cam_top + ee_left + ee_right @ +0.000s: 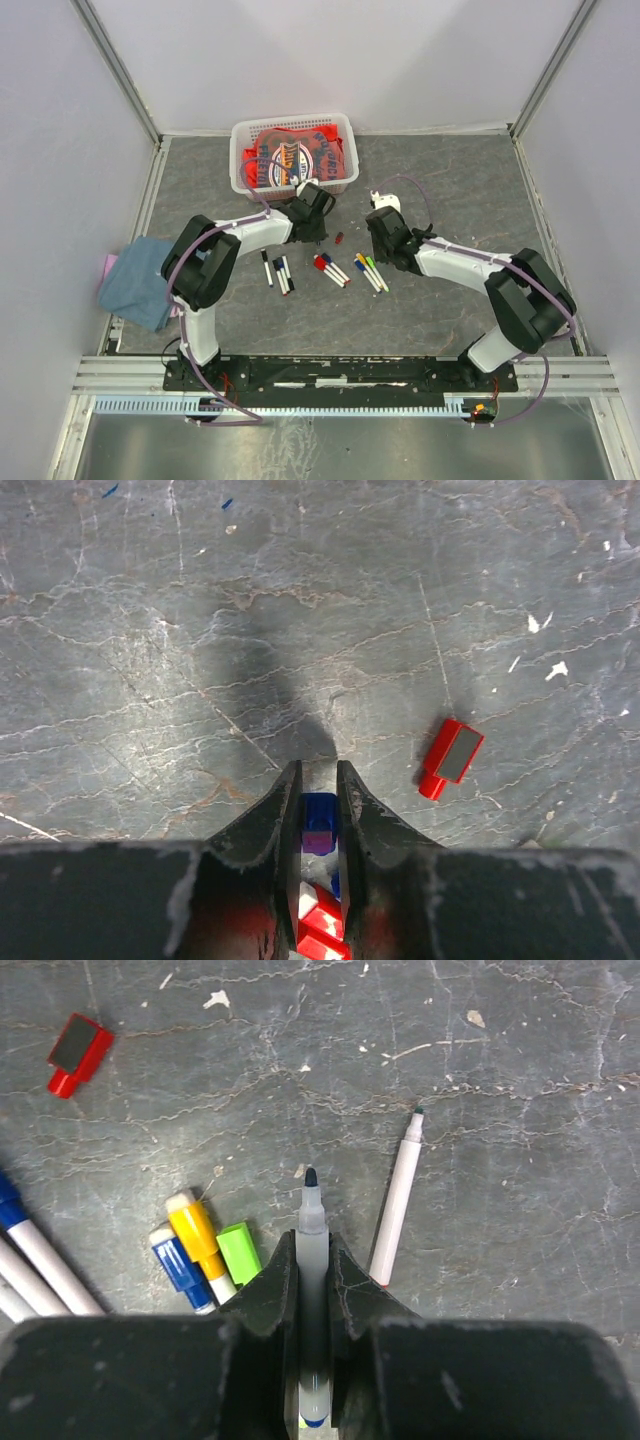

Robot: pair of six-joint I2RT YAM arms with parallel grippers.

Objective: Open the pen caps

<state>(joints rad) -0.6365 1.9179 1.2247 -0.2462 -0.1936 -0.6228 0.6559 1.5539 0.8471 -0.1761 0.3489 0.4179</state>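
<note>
1. Right gripper [312,1245] is clamping a bare pen [311,1210] with its tip pointing to 12 o'clock and its cap off.
2. Left gripper [319,780] is pinching a blue cap [320,820] between closed fingers.
3. Capped pens [195,1232] are lying at 9 o'clock of the right jaws, and a loose uncapped pen [397,1200] at 2 o'clock.
4. Red cap [78,1052] is lying farther out, at 10 o'clock.
5. Judgement: I am advising lowering each hand before releasing, parking the blue cap by the red one and the pen beside the uncapped one, away from the capped pens.

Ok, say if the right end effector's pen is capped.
Uncapped: the pen in the right end effector shows its bare dark tip.
</note>
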